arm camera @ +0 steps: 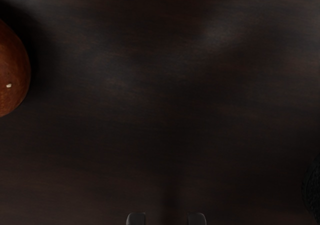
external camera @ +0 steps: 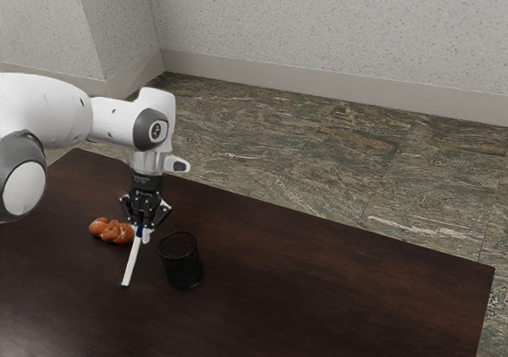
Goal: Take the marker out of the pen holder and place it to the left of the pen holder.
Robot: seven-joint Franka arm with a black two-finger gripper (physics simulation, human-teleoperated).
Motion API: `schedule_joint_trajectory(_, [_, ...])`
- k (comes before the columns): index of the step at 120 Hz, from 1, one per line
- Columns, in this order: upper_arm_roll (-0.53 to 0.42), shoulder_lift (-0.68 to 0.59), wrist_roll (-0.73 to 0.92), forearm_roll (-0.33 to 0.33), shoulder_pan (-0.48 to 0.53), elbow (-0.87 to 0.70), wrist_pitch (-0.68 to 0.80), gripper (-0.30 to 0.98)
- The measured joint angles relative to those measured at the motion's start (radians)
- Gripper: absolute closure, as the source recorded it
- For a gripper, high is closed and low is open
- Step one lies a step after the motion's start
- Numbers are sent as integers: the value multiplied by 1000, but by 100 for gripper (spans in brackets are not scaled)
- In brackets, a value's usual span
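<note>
Near edge first: dark brown wooden table [external camera: 302, 317], glossy grain. Black mesh cylindrical pen holder [external camera: 181, 263] stands upright on it. White marker with blue ends [external camera: 132, 260] is out of the holder, just beside it on the exterior view's left, set at a slant in that view, upper end at the fingertips. Can't tell if its lower end touches the table. Orange-brown knotted bread [external camera: 112, 231] sits on the table, a bit farther back, beyond the marker from the holder.

Black two-finger gripper [external camera: 144, 228] is over the marker's upper end, pointing down. Wrist view: fingertips of the gripper [arm camera: 166, 219] stand apart, bare table between them; not clamped on anything. Behind: green-brown stone floor [external camera: 349, 166], then speckled pale grey wall [external camera: 317, 24].
</note>
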Motion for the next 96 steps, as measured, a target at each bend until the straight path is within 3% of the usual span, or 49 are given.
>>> schedule_joint_trajectory(26, [-2,40,21,-20,-3,26,59,70])
schedule_joint_trajectory(42, [-5,46,34,-31,-6,35,72,56])
schedule_joint_trajectory(72, [-12,106,58,-75,-3,62,111,72])
schedule_joint_trajectory(96, [-44,47,85,-90,19,77,119,33])
